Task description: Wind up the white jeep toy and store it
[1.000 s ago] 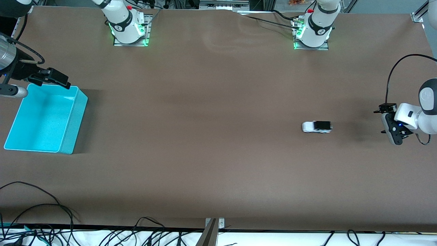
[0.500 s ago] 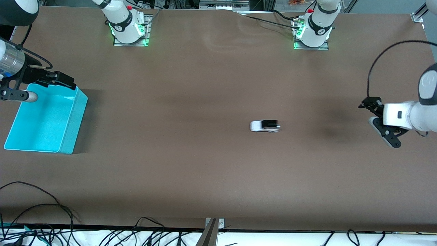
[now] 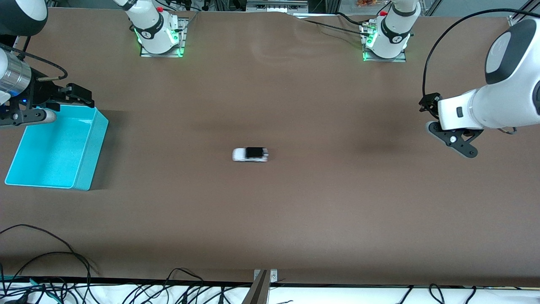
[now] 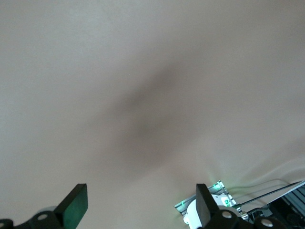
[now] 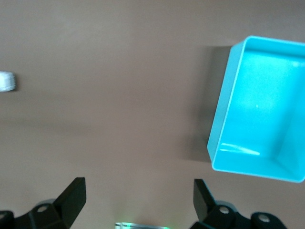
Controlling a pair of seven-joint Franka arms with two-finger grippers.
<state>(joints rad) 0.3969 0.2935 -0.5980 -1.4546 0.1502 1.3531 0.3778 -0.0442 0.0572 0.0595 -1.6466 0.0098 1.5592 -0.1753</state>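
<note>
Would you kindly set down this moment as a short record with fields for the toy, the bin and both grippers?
toy: white jeep toy on the table near its middle, untouched, blurred
bin: turquoise bin at the right arm's end of the table, nothing in it
left gripper: left gripper open, holding nothing, in the air over the left arm's end of the table
right gripper: right gripper open, holding nothing, over the bin's rim
</note>
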